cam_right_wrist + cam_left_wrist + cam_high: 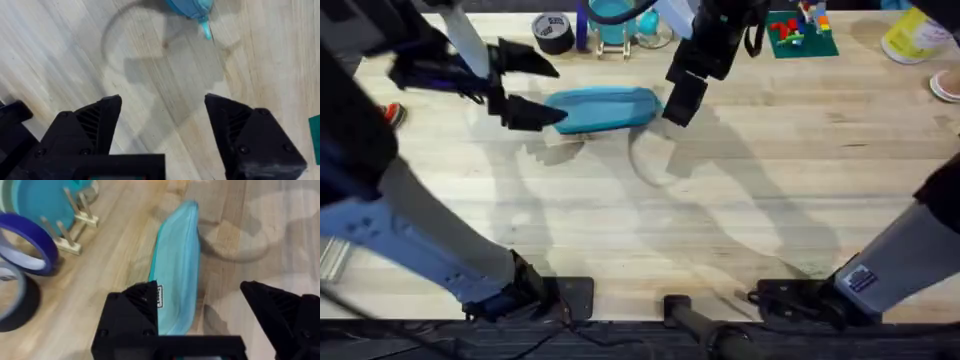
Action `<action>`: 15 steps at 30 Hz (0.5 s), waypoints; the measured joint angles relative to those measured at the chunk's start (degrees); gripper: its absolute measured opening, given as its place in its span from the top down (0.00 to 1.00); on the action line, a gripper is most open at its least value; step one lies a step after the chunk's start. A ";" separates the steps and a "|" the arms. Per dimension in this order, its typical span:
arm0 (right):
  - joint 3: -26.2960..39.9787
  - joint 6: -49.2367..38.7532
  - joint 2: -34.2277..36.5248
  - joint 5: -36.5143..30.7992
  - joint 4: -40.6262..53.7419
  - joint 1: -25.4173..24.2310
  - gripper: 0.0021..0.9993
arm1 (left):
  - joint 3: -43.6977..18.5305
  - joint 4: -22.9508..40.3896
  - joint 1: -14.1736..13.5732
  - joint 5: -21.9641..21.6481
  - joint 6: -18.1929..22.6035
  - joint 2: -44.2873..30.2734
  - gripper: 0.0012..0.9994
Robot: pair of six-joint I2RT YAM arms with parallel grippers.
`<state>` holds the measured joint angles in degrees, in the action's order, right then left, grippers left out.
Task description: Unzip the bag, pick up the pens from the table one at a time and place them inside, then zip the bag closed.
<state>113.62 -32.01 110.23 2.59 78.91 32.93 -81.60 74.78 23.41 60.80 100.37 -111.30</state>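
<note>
The light blue bag (605,108) lies lengthwise on the table (720,200) at the back centre. My left gripper (555,92) hovers at the bag's left end, its black fingers spread wide open and holding nothing. In the left wrist view the bag (177,265) stretches away from between the open fingers (132,315). My right gripper (680,100) hangs at the bag's right end, open and empty. The right wrist view shows the bag's tip (192,6) with its blue zipper pull (206,30) beyond that open gripper (162,125). The pens are out of view.
Behind the bag stand a black tape roll (552,32), a teal stand on a wooden rack (615,25) and a green plate with toy bricks (800,35). A blue tape ring (30,240) lies near the rack (75,225). Bare wood stretches in front of the bag.
</note>
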 joint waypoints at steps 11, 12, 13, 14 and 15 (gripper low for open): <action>0.00 0.05 -3.87 6.02 -4.32 -3.70 0.00 | -0.02 -2.28 -0.02 -15.64 -27.28 20.84 0.00; 0.00 0.13 -4.98 8.24 -4.33 -4.98 0.00 | -0.02 -3.06 -0.02 -17.40 -30.87 22.44 0.00; 0.00 0.14 -6.24 10.75 -4.33 -6.66 0.00 | -0.02 -3.58 -0.02 -19.05 -34.14 23.92 0.00; 0.00 0.19 -7.46 13.50 -4.38 -8.54 0.00 | -0.02 -3.89 -0.02 -20.84 -37.67 25.56 0.00; 0.00 0.24 -8.51 15.98 -4.64 -10.48 0.00 | -0.02 -3.92 -0.02 -22.57 -41.04 27.20 0.00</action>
<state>113.62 -31.77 101.72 18.57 74.28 22.45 -81.62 70.87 23.40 38.23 59.33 -84.10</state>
